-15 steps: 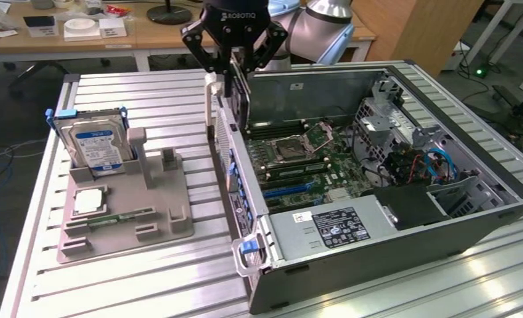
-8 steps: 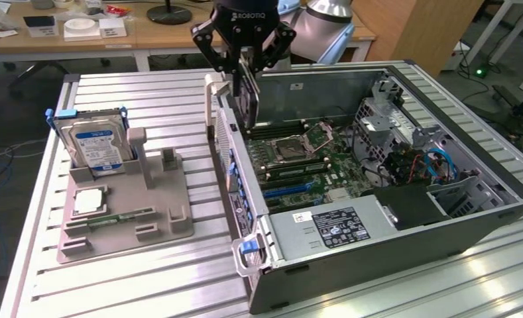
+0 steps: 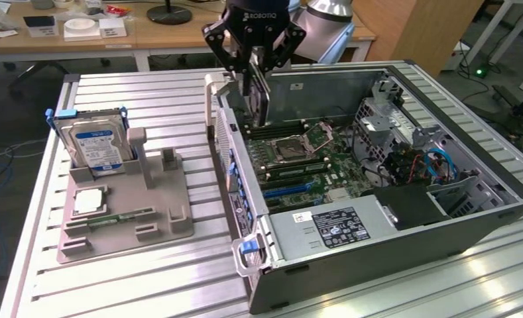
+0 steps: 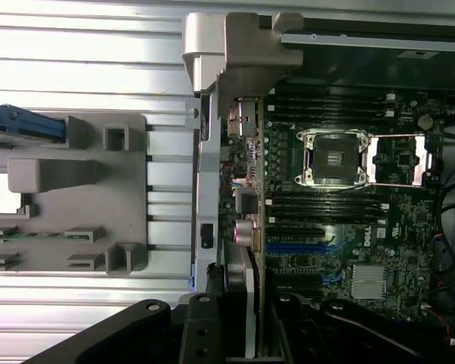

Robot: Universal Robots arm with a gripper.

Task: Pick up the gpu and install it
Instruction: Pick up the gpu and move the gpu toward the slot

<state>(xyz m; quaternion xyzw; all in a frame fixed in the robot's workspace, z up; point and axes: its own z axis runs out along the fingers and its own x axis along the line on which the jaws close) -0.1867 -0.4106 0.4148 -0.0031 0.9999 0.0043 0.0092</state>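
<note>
The robot arm's black fingers (image 3: pixel 232 56) are clamped on the gpu (image 3: pixel 261 99). They pinch it at its top, one finger on each flat side.

The gpu is a thin dark card & it hangs straight up and down. It is above the open PC case (image 3: pixel 473 165), over the card slots of the green board (image 3: pixel 310 162). It is close to the case's back wall. Its low edge is well above the board.

In the wrist view the gpu (image 4: pixel 248 318) shows edge-on, w/ a thin silver strip along it, & dark fingers (image 4: pixel 201 334) sit on both sides of it.

On the board, the square chip socket (image 3: pixel 303 140) sits lower than the gpu's low end. Long dark slots lie beside the socket. A grey power box (image 3: pixel 332 228) w/ a black label is at the near end of the case.

On the exterior view's left, a grey tray (image 3: pixel 128 225) lies on the ribbed metal counter (image 3: pixel 137 99). It is apart from the case. A silver hard drive (image 3: pixel 97 146) w/ a blue label stands upright in the tray's far end. A small square chip (image 3: pixel 89 201) lies flat on the tray in front of the drive. A slim green stick (image 3: pixel 120 217) lies flat next to the chip.
</note>
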